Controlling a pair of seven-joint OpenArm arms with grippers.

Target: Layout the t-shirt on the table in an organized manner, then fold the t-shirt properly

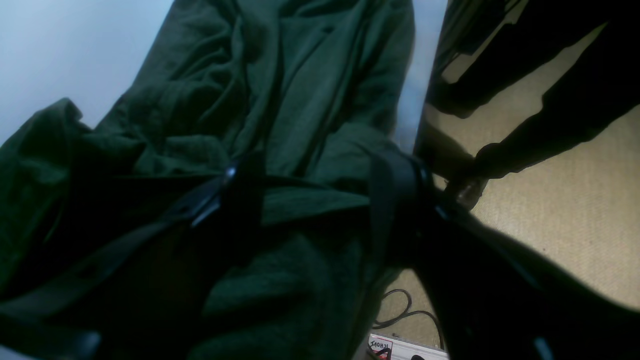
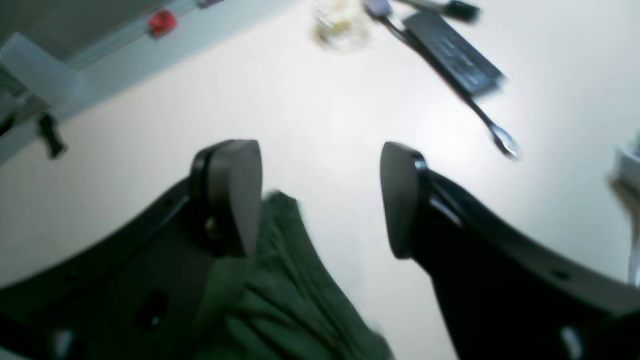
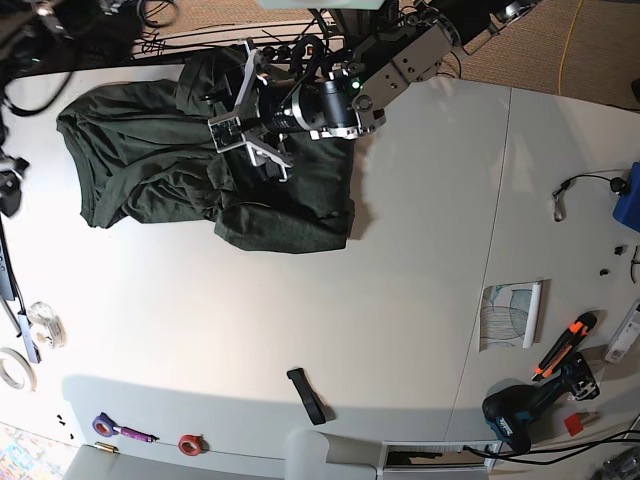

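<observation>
The dark green t-shirt [image 3: 200,160] lies crumpled at the back left of the white table [image 3: 400,260]. My left gripper [image 3: 250,140] reaches over its middle. In the left wrist view the left gripper [image 1: 315,192] is open and sunk into the t-shirt [image 1: 280,100], with a fold of cloth lying between the spread fingers. In the right wrist view the right gripper [image 2: 317,200] is open above bare table. A bunch of the t-shirt [image 2: 280,290] shows beside the inner side of its left finger [image 2: 235,195] and is not clamped. I cannot make out the right gripper in the base view.
The table's back edge [image 1: 425,100] runs just beside the shirt, with carpet beyond. A black strap [image 3: 308,396], tape rolls [image 3: 188,443], a drill [image 3: 520,415] and small tools [image 3: 560,350] lie along the front and right. A black flat device with a cable [image 2: 452,52] lies ahead of the right gripper.
</observation>
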